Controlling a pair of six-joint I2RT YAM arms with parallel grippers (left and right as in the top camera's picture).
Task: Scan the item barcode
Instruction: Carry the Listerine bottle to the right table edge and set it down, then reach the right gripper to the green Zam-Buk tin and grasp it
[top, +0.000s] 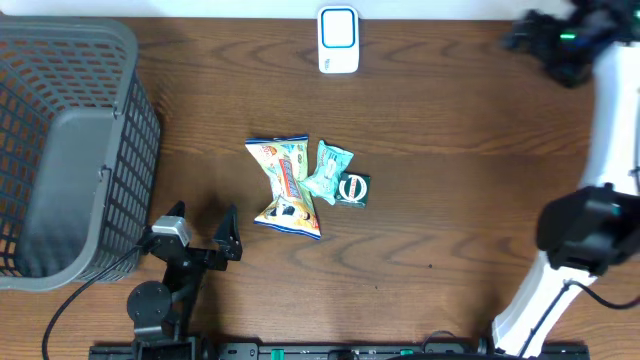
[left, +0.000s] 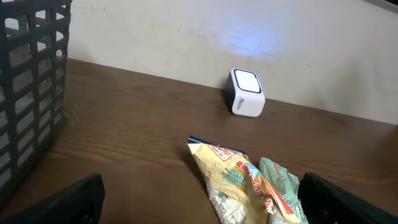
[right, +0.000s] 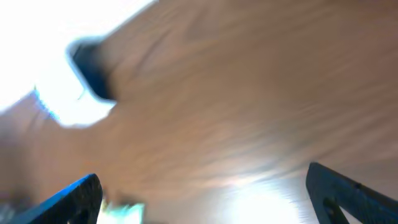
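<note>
Plainly, the left gripper stands with its jaws spread wide and nothing between them, raised above the table, well apart from the scanner on the robot's side and to the left of it. In the left wrist view its two dark fingers sit at the bottom corners of the frame, with the scanner straight ahead at the far edge, its face lit.

The right gripper hangs off to the right of the scanner, about level with it. Its wrist view is badly blurred, but the fingers show far apart at the lower corners and hold nothing; the scanner is a white smear at upper left.

Three packets lie clustered between the scanner and the robot, nearer the left gripper than the right. The yellow snack bag is the largest. A teal packet touches its right side, and a small dark green packet lies against the teal one. No barcode can be made out.

Far left of the scanner stands a grey basket.
</note>
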